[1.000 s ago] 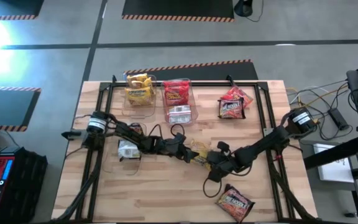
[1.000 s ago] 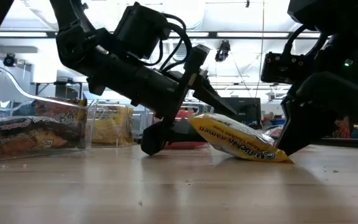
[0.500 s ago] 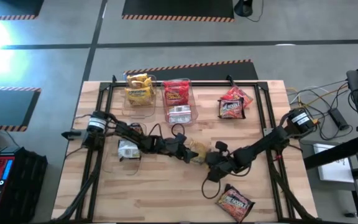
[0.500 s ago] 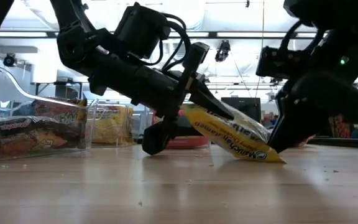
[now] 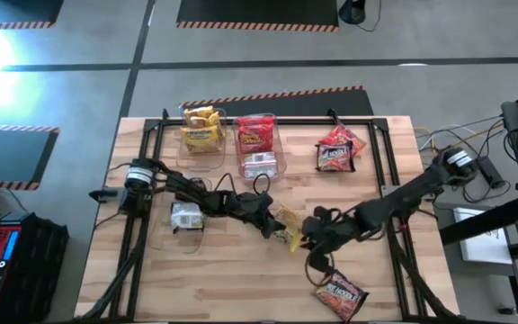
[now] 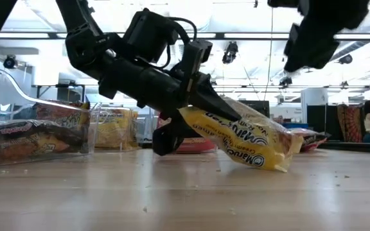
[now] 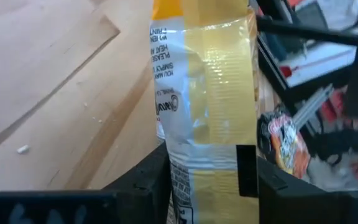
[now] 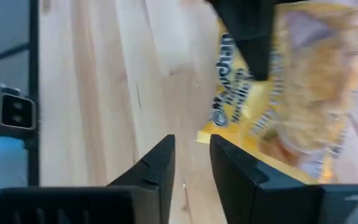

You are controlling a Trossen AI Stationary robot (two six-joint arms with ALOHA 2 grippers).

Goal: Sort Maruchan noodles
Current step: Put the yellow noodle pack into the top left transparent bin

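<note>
- Handoff just done: my left gripper (image 6: 218, 110) now clamps the yellow Maruchan packet (image 6: 249, 140) mid-table, far corner still on the wood.
- Right gripper (image 5: 315, 236) has let go and lifted clear, fingers slightly parted, empty.
- Yellow bin (image 5: 201, 135) is next, I judge.

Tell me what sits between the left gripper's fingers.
The yellow noodle packet: the left wrist view shows the left gripper clamping its end between both fingers.
</note>
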